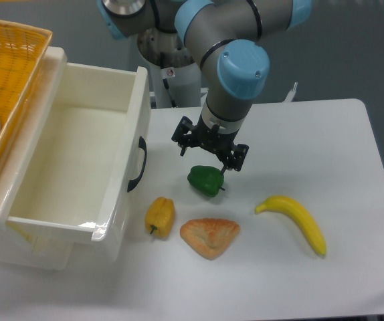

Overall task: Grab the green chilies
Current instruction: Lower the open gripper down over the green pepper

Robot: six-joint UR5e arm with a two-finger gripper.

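Note:
The green chilies (205, 180) are one small glossy dark-green pepper-shaped toy lying on the white table (312, 134), right of the drawer front. My gripper (207, 162) hangs straight above it, pointing down, its fingertips well above the toy's top. The jaws look spread and hold nothing. The arm's wrist hides the space behind the toy.
An open white drawer (78, 167) with a black handle (138, 164) stands at the left, a yellow basket (5, 80) on top of it. A yellow pepper (160, 216), a croissant-like bread piece (209, 237) and a banana (296, 219) lie in front.

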